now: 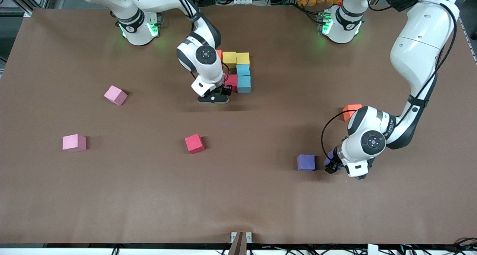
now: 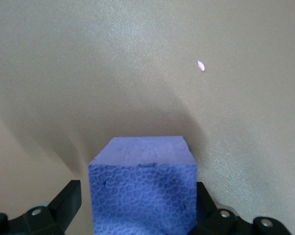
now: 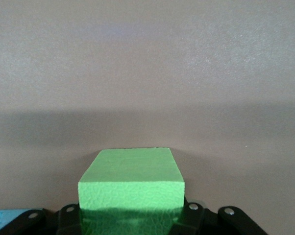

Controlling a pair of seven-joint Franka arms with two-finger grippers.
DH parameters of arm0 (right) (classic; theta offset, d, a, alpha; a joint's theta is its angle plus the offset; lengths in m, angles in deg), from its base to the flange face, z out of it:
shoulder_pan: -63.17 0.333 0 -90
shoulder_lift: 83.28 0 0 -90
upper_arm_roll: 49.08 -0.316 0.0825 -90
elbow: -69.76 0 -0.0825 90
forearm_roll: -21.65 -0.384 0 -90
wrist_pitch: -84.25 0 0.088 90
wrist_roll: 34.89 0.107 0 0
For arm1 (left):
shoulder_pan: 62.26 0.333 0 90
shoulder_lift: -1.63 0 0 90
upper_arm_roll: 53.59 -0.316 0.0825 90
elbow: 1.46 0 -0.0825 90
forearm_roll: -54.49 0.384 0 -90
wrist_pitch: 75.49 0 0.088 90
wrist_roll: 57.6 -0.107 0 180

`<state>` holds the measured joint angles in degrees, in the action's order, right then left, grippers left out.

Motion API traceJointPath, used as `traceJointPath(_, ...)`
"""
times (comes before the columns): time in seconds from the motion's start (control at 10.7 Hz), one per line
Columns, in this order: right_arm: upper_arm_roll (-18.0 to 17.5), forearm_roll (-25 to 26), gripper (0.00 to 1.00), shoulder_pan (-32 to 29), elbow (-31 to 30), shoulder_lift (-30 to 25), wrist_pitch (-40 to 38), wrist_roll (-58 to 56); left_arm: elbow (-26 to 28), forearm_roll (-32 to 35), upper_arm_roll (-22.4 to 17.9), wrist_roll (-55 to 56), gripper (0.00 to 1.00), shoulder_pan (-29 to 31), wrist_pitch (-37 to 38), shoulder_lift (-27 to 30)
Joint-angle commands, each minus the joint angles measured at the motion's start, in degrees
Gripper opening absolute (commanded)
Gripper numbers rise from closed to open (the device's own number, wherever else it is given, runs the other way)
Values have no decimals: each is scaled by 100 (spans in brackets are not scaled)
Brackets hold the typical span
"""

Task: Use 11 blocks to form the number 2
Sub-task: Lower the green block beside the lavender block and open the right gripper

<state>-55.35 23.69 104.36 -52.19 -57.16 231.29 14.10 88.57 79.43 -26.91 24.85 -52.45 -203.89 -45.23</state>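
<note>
Both arms on cubes, digit partly built.
Right gripper jaws clamp the green block at the stack's edge; left gripper jaws, wide, straddle a purple block on open counter.

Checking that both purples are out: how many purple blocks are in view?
2. One purple block sits on the table toward the left arm's end; the other purple block is between the left gripper's fingers, beside it.

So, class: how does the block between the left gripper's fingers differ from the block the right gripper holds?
The purple block sits between the open fingers of the left gripper, toward the left arm's end of the table; the green block is clamped by the shut right gripper.
The purple block is far from the partly built number 2; the green one is beside it.
Both are equal matte cubes.
</note>
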Motion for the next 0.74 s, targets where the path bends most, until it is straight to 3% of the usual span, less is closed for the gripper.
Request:
traceJointPath(0.0,3,-125,40,56,-39,-54,-61,-90,-3,160,-30,104,100,-40,-62,2)
traceJointPath(0.65,3,-160,40,83,-39,-63,-263,-381,-3,160,-57,69,100,-40,-62,2)
